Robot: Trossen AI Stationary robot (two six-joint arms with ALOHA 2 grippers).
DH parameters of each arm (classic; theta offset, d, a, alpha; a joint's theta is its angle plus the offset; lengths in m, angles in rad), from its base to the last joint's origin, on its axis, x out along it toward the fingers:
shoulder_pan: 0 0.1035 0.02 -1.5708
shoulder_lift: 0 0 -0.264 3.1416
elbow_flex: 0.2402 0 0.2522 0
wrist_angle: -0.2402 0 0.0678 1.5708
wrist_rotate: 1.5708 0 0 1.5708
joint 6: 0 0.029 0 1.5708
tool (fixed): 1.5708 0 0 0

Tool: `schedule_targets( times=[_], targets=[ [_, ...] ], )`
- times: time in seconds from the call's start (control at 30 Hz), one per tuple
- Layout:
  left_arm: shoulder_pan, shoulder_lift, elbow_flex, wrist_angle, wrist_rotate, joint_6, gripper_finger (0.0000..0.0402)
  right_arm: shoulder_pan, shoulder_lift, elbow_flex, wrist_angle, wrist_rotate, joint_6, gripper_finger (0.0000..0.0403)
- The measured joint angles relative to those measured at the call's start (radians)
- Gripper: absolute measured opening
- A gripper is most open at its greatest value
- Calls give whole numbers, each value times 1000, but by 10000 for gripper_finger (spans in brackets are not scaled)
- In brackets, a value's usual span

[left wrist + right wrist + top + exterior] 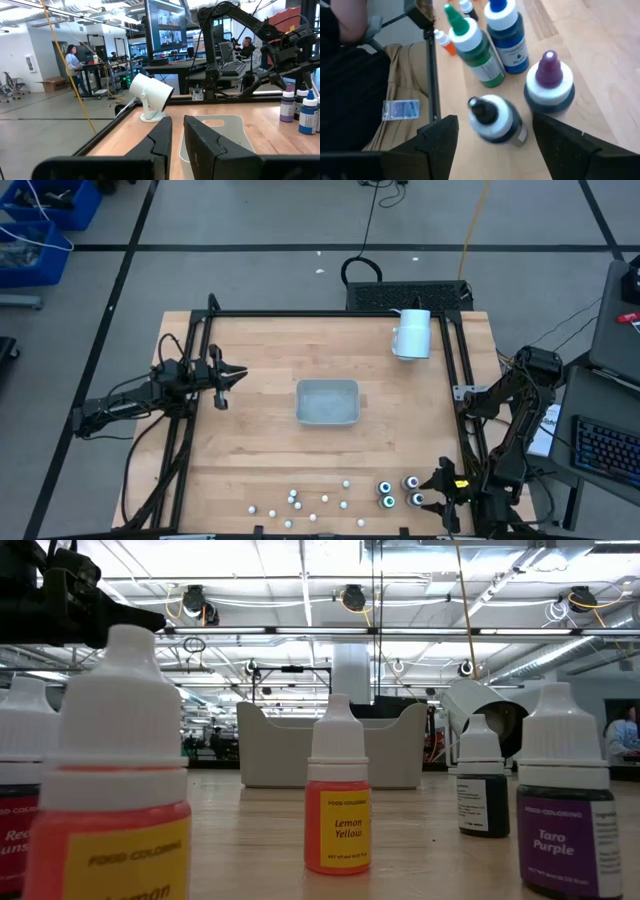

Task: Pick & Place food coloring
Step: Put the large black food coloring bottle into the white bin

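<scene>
The food coloring stands along the table's near edge. Four dark jars (400, 492) cluster near the right corner, and several tiny whitish bottles (300, 502) are scattered to their left. My right gripper (441, 496) sits just right of the jars. In the right wrist view it is open (495, 137), its fingers either side of a black-capped bottle (496, 120) without touching it. Purple-capped (550, 82), green-capped (472, 42) and blue-capped (507, 30) bottles stand beyond. My left gripper (226, 376) hovers at the table's left, open by a narrow gap (177, 137).
A pale grey tray (327, 402) sits mid-table, and a white mug-like cylinder (411, 334) stands near the far right. Black frame rails (465, 395) run along the table's sides. In the low view, Lemon Yellow (337, 805) and Taro Purple (565, 815) bottles stand close in front of the tray (330, 745).
</scene>
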Motion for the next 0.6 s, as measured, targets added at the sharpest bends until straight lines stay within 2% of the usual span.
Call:
schedule_targets(
  times=[0.13, 0.4, 0.6],
  targets=[
    [0, 0, 0, 0, 0, 0, 58, -25, 3, -1, 3, -6, -20, 246],
    [0, 0, 0, -1, 0, 0, 58, -66, 35, -1, 14, -102, -38, 244],
    [0, 0, 0, -1, 0, 0, 58, -68, 60, -1, 24, -105, -42, 242]
  ],
)
